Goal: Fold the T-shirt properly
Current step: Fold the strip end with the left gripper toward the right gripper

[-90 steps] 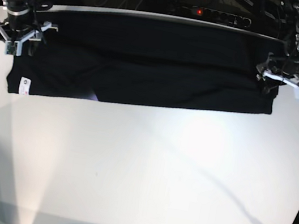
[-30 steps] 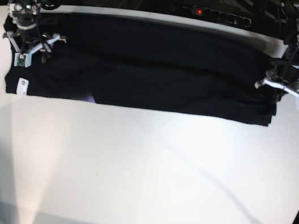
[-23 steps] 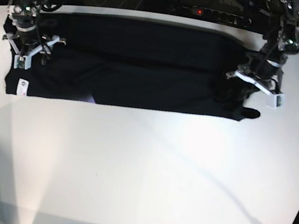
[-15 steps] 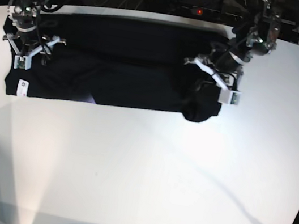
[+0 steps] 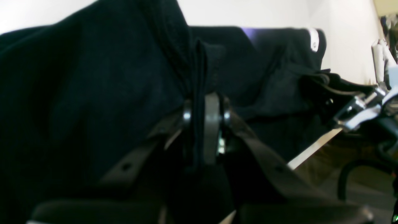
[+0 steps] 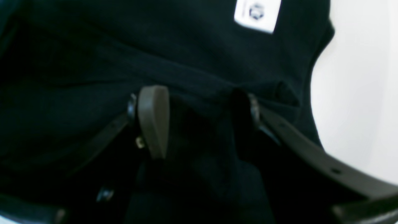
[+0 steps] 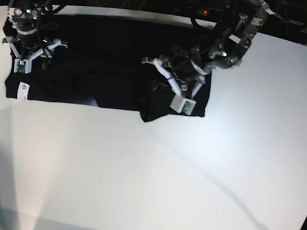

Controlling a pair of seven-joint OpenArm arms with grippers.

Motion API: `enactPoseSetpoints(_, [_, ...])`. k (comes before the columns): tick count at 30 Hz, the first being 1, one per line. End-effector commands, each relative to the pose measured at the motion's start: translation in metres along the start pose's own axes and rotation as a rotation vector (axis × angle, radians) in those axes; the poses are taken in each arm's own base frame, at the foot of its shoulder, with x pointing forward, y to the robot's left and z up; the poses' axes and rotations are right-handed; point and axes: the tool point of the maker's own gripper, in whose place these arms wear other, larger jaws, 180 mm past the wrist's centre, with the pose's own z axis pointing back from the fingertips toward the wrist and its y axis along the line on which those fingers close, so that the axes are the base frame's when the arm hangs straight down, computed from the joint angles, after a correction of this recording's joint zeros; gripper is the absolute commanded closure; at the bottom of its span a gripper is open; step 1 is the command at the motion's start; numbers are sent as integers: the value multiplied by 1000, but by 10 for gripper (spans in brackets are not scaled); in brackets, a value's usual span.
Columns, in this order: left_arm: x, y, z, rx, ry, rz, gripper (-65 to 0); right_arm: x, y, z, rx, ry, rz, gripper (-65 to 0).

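On the white table [image 7: 148,179], the black T-shirt [image 7: 103,65] is spread along the far edge. Its one end is pinched and lifted by the left gripper [image 7: 170,85], doubled over the middle. The right gripper [image 7: 27,49] is pressed on the other end with jaws spread.

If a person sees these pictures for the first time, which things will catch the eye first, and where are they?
First is the black T-shirt, lying along the far side of the white table, with one end lifted and carried over the middle by the left gripper, which is shut on the cloth. At the other end the right gripper stands open over the shirt. A small white tag shows at the near corner there.
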Motion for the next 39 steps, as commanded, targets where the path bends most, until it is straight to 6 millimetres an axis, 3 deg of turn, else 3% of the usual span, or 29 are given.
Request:
enactPoseSetpoints(1, [9, -13, -3, -35, -27, -1, 0, 14, -3, 2, 1, -49, 9, -328])
enactPoseSetpoints(6, [2, -34, -18, -76, 5, -26, 0, 14, -3, 2, 0, -49, 10, -328])
enactPoseSetpoints(12, [-11, -54, -32, -68, 26, -175, 0, 14, -3, 2, 0, -49, 10, -328])
enactPoseSetpoints(15, [-8, -65, -38, -76, 15, -220, 0, 14, -3, 2, 0, -49, 10, -328])
enactPoseSetpoints(30, [3, -76, -50, -87, -2, -220, 0, 12, -3, 2, 1, -43, 10, -328])
enactPoseSetpoints(35, [-4, -88, -52, -117, 15, -246, 0, 12, -3, 3, 0, -43, 11, -328])
enactPoseSetpoints(39, [-8, -87, -58, -113, 38, -268, 0, 13, -3, 3, -1, -43, 13, -328])
